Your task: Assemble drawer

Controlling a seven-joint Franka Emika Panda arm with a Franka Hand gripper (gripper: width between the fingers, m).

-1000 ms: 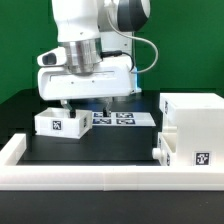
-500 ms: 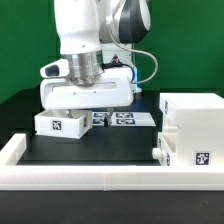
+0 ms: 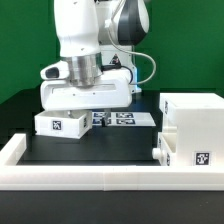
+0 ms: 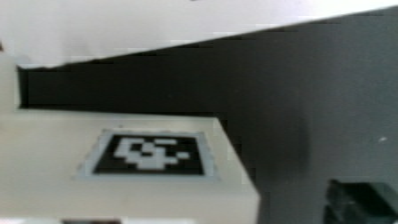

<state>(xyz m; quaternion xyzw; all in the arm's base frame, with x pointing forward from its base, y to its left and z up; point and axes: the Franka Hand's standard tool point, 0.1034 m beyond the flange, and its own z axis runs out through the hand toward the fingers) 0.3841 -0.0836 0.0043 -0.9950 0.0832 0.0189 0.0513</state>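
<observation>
A small white drawer tray (image 3: 58, 123) with a square tag on its front lies on the black table at the exterior view's left. My gripper (image 3: 76, 108) hangs right over its rear edge, one dark fingertip visible just right of the tray. In the wrist view the tray's tagged face (image 4: 157, 155) fills the near field, and one dark fingertip (image 4: 365, 198) stands beside the tray's edge, apart from it. The jaws look spread and hold nothing. The large white housing (image 3: 192, 125) stands at the exterior view's right, with a smaller white part (image 3: 160, 147) at its lower left side.
The marker board (image 3: 122, 118) lies flat behind the tray, partly under the hand. A long low white rail (image 3: 90, 172) runs along the table's front edge. A green wall stands behind.
The hand has turned about its wrist and come down closer over the tray since a second ago. It has barely moved in the last half second. Tray and housing stayed put.
</observation>
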